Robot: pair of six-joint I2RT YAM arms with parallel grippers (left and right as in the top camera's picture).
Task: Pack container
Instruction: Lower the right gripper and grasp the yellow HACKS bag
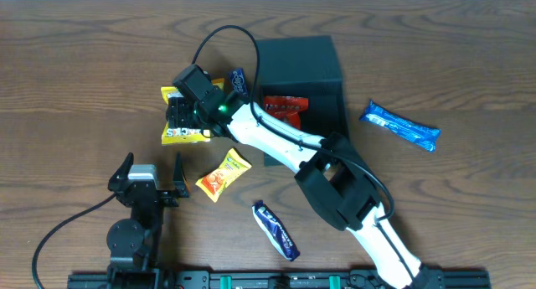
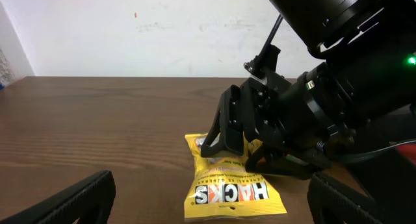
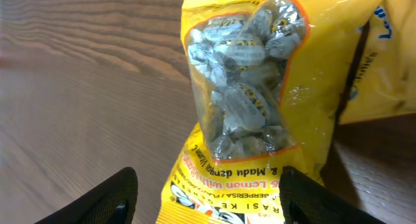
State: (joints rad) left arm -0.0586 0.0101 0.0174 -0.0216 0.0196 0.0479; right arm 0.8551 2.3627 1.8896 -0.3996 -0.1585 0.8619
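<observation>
Right jaws stand open astride the yellow bag point(image 3: 240, 87) on the surface; left jaws gape wide, empty. Bag reads "HACKS", smaller print "Lemon with" and "Madu".

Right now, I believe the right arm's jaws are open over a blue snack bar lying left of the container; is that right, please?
Not quite: the right arm's jaws are open over the yellow Hacks candy bag, not a blue bar, as the right wrist view shows. The bag does lie left of the container.
</observation>
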